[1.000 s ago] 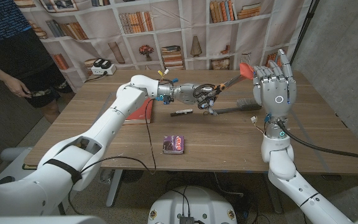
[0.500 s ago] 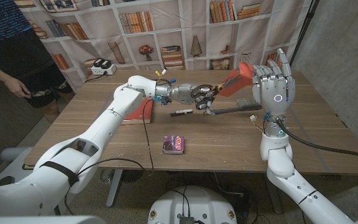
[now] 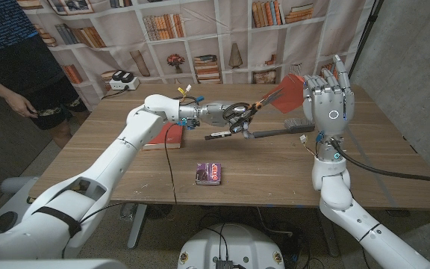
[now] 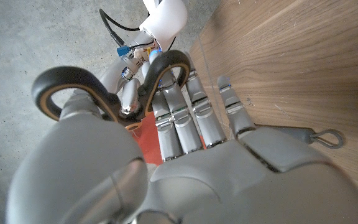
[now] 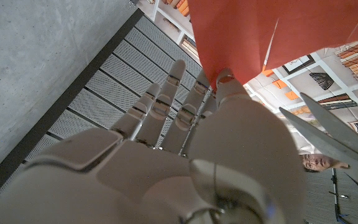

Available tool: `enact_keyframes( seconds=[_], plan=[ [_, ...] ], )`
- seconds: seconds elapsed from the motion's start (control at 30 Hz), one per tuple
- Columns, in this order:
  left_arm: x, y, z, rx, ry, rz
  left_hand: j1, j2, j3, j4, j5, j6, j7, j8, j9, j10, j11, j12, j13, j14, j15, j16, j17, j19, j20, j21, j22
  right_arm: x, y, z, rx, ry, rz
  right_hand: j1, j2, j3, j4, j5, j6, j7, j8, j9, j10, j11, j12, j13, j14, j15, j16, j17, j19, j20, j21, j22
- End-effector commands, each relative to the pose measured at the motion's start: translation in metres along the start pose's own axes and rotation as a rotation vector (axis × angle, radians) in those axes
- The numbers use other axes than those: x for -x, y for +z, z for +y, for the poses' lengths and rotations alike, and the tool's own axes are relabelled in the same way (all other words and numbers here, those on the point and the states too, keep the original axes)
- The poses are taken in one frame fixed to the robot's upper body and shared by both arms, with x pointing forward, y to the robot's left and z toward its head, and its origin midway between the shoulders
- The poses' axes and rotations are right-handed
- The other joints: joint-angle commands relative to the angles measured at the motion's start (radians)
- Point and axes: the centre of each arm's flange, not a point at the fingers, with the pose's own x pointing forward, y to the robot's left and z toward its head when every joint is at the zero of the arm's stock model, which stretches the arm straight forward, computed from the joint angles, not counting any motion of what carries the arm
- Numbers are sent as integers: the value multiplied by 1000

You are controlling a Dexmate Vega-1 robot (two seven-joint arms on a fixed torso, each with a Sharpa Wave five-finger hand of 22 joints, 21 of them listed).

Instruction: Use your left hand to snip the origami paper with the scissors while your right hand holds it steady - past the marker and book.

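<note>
The right hand (image 3: 330, 112) pinches the thin, floppy origami paper (image 3: 285, 93) at its edge. At its 9 o'clock, the left hand (image 3: 228, 113) grips the scissors (image 3: 251, 112); cut close to the pinch.

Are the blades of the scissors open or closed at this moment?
Open. In the right wrist view the scissors show two separate blades spreading apart, just beside the red origami paper that the right hand holds up.
</note>
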Motion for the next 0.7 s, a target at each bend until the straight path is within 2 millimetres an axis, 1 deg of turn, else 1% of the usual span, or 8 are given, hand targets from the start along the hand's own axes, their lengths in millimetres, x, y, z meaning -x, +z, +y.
enact_keyframes(
  seconds=[0.03,0.23,0.33,0.4,0.63,0.7],
  plan=[
    [21,8,-5,-30,71,-44,3,7,-10,1,13,3,7,1,2,-20,-19,-1,0,22,-16,8,4,-3,-4,4,6,-4,-1,6,-2,13,17,6,10,2,5,6,25,-14,6,5,10,1,-5,5,7,-78,0,4,-6,-7,5,-1],
    [30,10,1,-15,110,-60,3,13,-20,4,21,10,5,0,-3,-17,-17,0,1,26,-18,11,5,0,-5,5,6,-6,-1,10,-7,10,28,6,10,2,5,6,25,-14,5,5,10,1,-5,5,7,-77,0,3,-6,-8,6,-1],
    [34,11,5,-8,117,-80,2,16,-26,7,25,15,8,1,-5,-3,-19,1,-7,28,-18,12,6,3,-5,6,6,-8,0,12,-8,18,21,6,9,2,5,6,25,-14,5,5,11,1,-5,5,7,-77,0,3,-6,-8,6,-1],
    [34,11,8,1,121,-100,1,21,-29,9,28,16,10,2,-3,-1,-15,0,-9,29,-18,12,7,4,-5,7,6,-9,0,13,-9,27,20,3,6,0,5,5,26,-15,4,5,11,0,-5,5,4,-73,-1,3,-5,-8,6,-1],
    [35,12,18,7,129,-142,2,28,-35,14,35,22,9,4,-4,0,-16,2,-6,33,-19,14,9,5,-6,7,6,-14,1,17,-1,26,24,1,6,-1,6,5,27,-15,3,5,12,0,-6,5,2,-70,-2,2,0,-10,9,-1],
    [35,12,20,4,128,-140,2,29,-38,15,36,21,9,4,-3,1,-13,2,-6,35,-19,15,9,4,-9,6,6,-15,0,19,2,27,30,1,6,-1,7,5,27,-15,3,5,12,0,-6,5,2,-70,-2,2,0,-10,9,-1]
  ],
)
